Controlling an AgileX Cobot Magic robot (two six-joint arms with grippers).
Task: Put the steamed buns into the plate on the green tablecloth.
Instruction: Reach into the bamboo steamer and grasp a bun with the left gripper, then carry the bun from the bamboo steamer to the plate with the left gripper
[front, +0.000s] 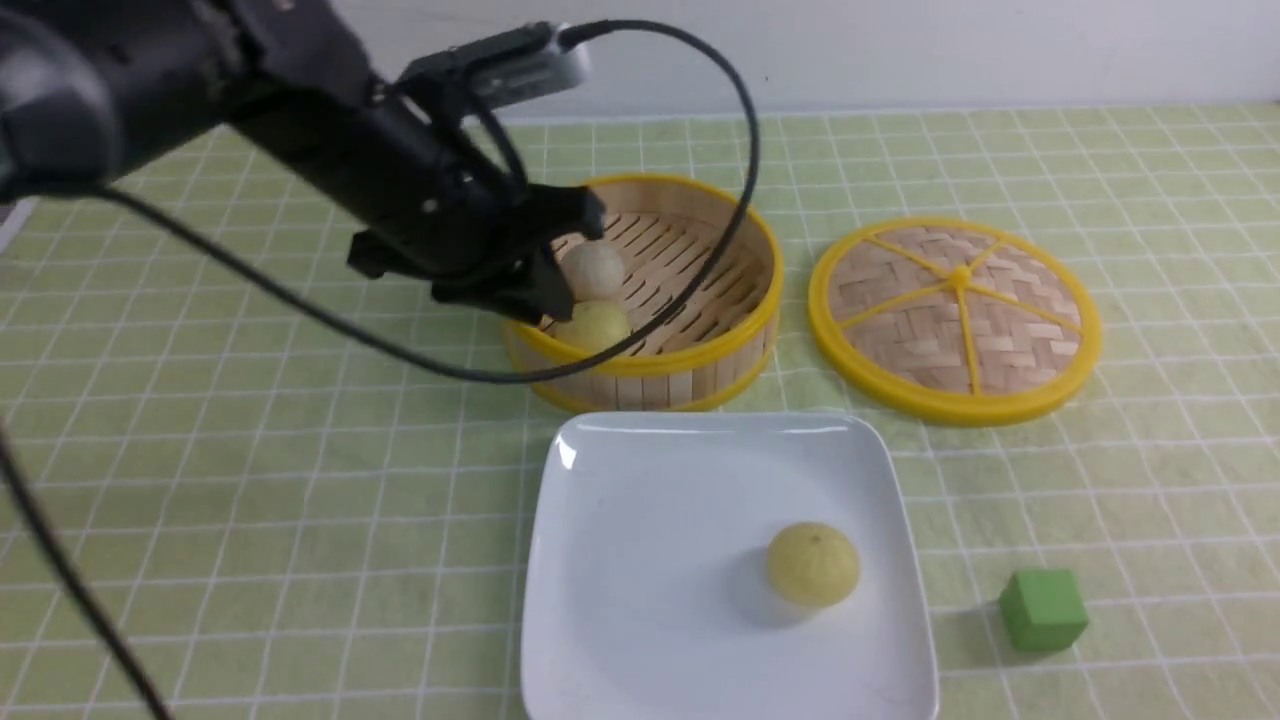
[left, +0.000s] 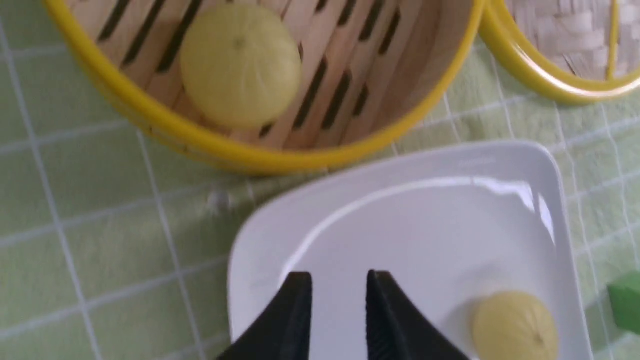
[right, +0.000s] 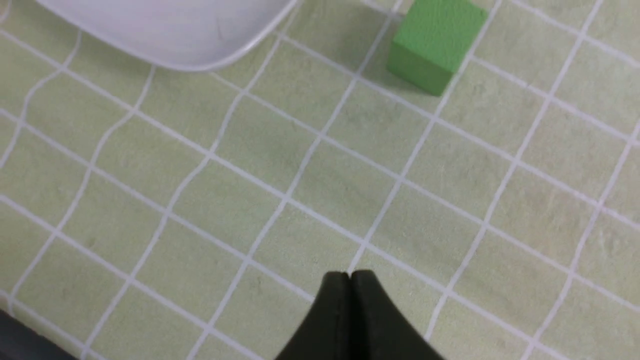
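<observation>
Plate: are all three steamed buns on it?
No, one pale yellow bun lies on the plate; the greyish-white bun and second yellow bun sit in the bamboo steamer basket.

One bun (front: 813, 565) lies on the plate (front: 640, 560) — behind, the basket (front: 705, 352) holds a nearer bun (front: 598, 323) and farther bun (front: 594, 268).

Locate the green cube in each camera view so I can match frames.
Front view: green cube lower right, on the green tablecloth, just right of the plate.
Left wrist view: only a sliver of it, cut off by the frame edge, beyond the plate rim nearest the yellow bun.
Right wrist view: whole cube, just off the plate's rounded corner.
Shared landmark: the white plate, in all three.
</observation>
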